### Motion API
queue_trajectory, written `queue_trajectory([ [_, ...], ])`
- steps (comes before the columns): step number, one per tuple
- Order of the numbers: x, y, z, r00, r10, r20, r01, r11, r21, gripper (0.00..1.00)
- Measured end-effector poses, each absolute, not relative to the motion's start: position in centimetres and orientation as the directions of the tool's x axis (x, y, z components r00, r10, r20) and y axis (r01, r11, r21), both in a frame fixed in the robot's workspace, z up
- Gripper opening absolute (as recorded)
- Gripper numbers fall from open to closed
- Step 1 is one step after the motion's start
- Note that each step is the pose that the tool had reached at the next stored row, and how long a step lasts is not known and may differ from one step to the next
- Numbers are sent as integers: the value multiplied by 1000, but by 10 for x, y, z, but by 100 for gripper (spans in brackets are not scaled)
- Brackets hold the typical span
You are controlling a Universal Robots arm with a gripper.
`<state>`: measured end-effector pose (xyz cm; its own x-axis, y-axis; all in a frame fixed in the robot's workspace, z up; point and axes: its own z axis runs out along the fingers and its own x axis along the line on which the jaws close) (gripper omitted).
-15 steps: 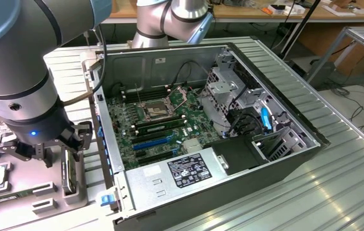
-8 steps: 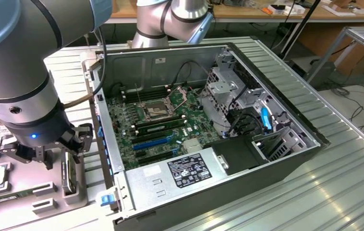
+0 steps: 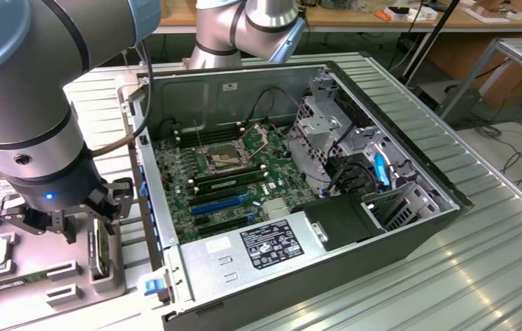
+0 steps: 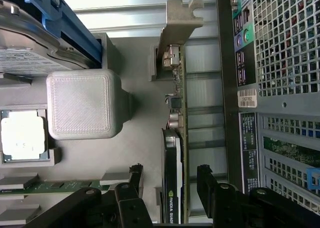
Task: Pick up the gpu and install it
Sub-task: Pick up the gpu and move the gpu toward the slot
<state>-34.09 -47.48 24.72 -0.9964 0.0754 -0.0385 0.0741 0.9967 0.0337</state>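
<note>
Here, gpu (image 4: 176, 113) standing on edge, centred under the spread gripper (image 4: 170, 178).

You have one gpu (image 4: 175, 138), one gripper (image 4: 172, 188) with two fingers (image 4: 134, 185), one computer case (image 3: 426, 227), one motherboard (image 3: 224, 165), one power supply (image 3: 252, 252), and beside the case one hard drive (image 4: 30, 58), one processor chip (image 4: 22, 135), one memory stick (image 4: 50, 187), one grey block (image 4: 77, 103).
</note>
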Motion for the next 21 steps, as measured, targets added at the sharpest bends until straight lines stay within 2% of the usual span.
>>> queue_trajectory([
  [5, -341, -475, 247, -996, 75, -39, 74, 997, 34, 54],
  [6, -341, -475, 247, -996, 75, -39, 74, 997, 34, 47],
  [7, -341, -475, 247, -996, 75, -39, 74, 997, 34, 45],
  [8, -341, -475, 247, -996, 75, -39, 74, 997, 34, 32],
  [21, -336, -475, 247, -996, 75, -39, 74, 997, 34, 32],
])
